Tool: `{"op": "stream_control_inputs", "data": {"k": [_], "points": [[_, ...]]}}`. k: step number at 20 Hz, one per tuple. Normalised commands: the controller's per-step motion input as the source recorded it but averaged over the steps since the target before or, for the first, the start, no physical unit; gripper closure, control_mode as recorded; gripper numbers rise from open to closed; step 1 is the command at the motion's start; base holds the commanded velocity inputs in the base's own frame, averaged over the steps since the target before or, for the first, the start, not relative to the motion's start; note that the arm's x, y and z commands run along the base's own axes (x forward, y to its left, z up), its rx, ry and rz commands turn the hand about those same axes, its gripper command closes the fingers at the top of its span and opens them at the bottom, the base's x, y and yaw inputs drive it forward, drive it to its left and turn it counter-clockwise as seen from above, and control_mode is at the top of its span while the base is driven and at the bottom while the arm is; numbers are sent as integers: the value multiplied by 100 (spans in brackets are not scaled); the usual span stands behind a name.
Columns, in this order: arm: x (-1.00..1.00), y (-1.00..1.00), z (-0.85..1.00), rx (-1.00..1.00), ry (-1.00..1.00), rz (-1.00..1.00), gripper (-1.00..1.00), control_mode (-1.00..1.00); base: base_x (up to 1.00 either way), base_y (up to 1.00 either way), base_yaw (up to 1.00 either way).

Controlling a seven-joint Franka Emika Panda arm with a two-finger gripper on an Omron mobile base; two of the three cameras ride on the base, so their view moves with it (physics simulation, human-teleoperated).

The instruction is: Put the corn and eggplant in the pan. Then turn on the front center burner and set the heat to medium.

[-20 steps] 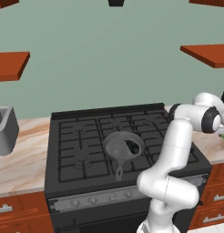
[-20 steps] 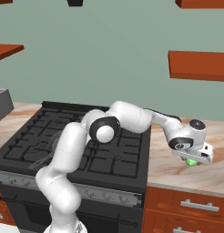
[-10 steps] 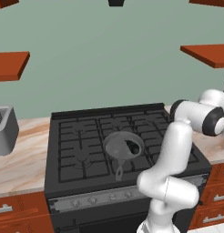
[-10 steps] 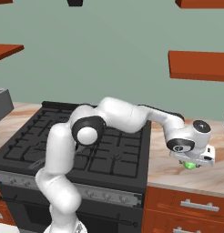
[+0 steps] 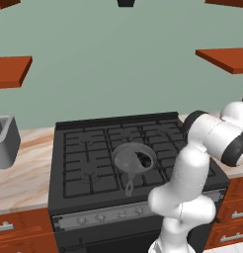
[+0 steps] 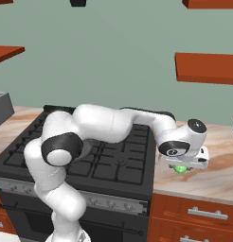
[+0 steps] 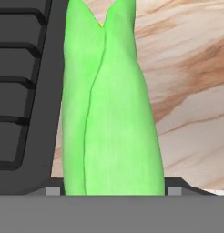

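Directly beneath the tool (image 6: 182, 166), the corn (image 7: 109, 109).

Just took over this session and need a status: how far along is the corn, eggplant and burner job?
Done: the eggplant already lies in the pan on the stove. In hand: the gripper holds the corn above the counter right of the stove. Left: move the corn into the pan, then turn the front center burner to medium.
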Motion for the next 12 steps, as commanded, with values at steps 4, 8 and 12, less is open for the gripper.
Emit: {"op": "stream_control_inputs", "data": {"k": [4, 8, 12], "points": [[-16, 82, 15, 0, 0, 9, 100, -100, 0, 0, 0], [-13, 79, 27, 0, 0, 4, 100, -100, 0, 0, 0], [-15, 83, 28, 0, 0, 3, 100, -100, 0, 0, 0]]}}
